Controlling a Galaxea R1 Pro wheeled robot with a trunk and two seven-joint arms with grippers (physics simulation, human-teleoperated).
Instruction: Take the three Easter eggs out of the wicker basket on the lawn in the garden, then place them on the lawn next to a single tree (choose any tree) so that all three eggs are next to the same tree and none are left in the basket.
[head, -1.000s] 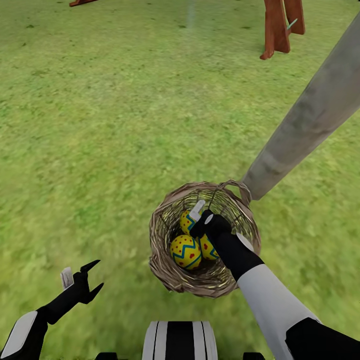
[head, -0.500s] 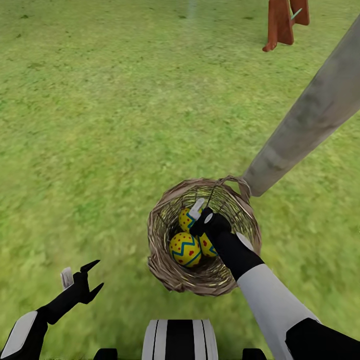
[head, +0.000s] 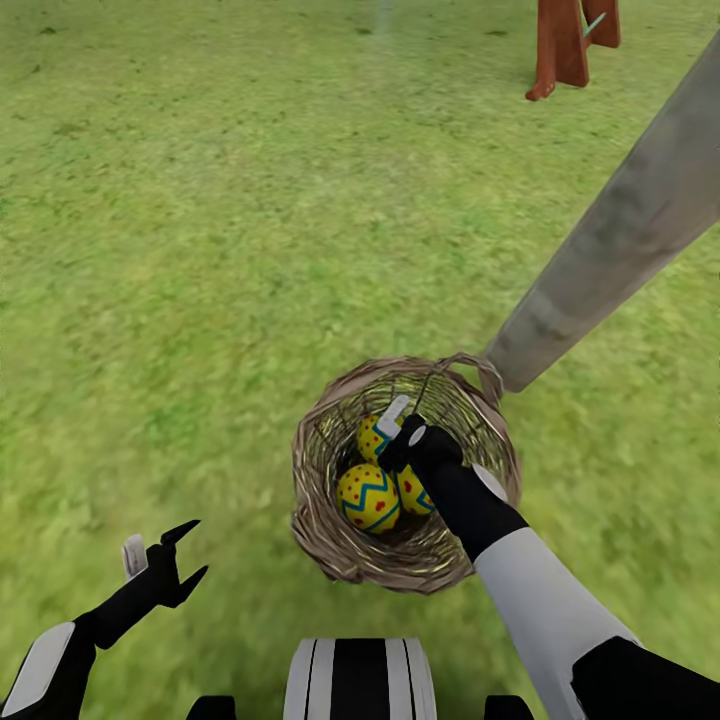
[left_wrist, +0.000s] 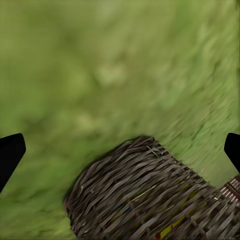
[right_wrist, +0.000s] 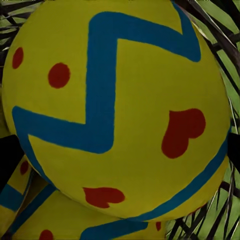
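My right end effector (head: 397, 432) is down in the wicker basket (head: 330, 540) beside the tree trunk (head: 620, 240), an egg (right_wrist: 117, 107) between its spread fingers; smooth, round and probably slippery, it wants gripping across its widest middle.

The lawn (head: 200, 250) carries the wicker basket (head: 330, 540) beside the tree (head: 620, 240).

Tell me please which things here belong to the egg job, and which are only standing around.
Belong to the job:
- three Easter eggs, all inside the wicker basket
- right gripper, down among the eggs
- tree trunk beside the basket
- lawn

Only standing around:
- red-brown wooden frame far off
- left gripper, open, holding nothing
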